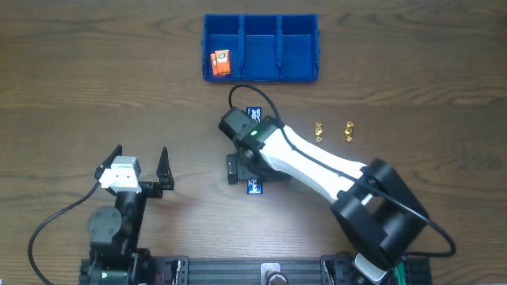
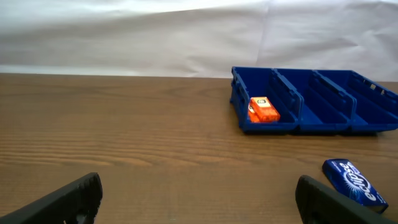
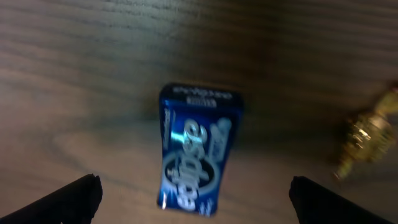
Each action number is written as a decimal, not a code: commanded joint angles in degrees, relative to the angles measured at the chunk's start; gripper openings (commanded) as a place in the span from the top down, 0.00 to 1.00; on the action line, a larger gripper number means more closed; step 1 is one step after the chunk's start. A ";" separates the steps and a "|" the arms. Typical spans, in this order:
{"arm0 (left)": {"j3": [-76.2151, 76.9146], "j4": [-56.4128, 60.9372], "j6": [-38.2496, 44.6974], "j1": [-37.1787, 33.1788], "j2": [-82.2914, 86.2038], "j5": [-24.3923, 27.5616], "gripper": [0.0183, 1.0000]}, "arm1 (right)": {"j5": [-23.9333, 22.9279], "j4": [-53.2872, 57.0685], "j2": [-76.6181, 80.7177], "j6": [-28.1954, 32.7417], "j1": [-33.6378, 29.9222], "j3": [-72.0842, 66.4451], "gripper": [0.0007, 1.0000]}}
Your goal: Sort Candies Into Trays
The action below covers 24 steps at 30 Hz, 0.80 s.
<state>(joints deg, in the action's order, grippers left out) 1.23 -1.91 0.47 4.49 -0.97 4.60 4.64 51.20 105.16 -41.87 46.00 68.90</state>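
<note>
A blue three-compartment tray (image 1: 261,75) stands at the back of the table, with two orange candies (image 1: 220,62) in its left compartment. My right gripper (image 1: 247,170) is at the table's middle, open, hanging over a blue candy pack (image 3: 196,152) that lies flat between its fingers (image 3: 74,199), apart from them. This pack (image 1: 254,188) shows just below the gripper from above. A second blue pack (image 1: 254,113) lies behind the arm, nearer the tray. Two gold wrapped candies (image 1: 318,131) (image 1: 348,131) lie to the right. My left gripper (image 1: 142,168) stands open at the front left, holding nothing.
The left wrist view faces the tray (image 2: 311,102), the orange candies (image 2: 263,109) and a blue pack (image 2: 354,182) across bare wood. A gold candy (image 3: 367,140) lies beside the pack under the right gripper. A white backdrop stands behind the table.
</note>
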 commanded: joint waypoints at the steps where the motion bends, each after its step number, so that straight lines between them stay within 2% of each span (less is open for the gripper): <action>1: -0.87 -2.32 0.83 -0.39 0.22 0.98 0.00 | -2.67 -1.55 3.08 -3.61 1.44 0.92 0.01; 6: -0.87 -2.32 0.83 -0.39 0.22 0.98 0.00 | -2.93 -2.19 5.16 -4.50 1.57 0.92 0.04; 9: -0.87 -2.32 0.83 -0.39 0.22 0.98 0.00 | -3.58 -2.14 5.66 -4.66 1.57 0.92 0.09; 14: -0.85 -2.32 0.83 -0.39 0.22 0.98 0.00 | -3.76 -2.32 5.66 -4.66 1.57 0.90 0.29; 19: -0.87 -2.32 0.83 -0.39 0.22 0.98 0.00 | -3.78 -2.62 5.66 -4.87 1.57 0.85 0.63; 24: -0.87 -2.32 0.83 -0.39 0.22 0.98 0.00 | -3.78 -2.93 5.66 -4.85 1.57 0.85 0.78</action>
<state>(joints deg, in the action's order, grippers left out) 1.23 -1.91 0.47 4.49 -0.97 4.58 1.69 48.58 110.30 -46.48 47.53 69.19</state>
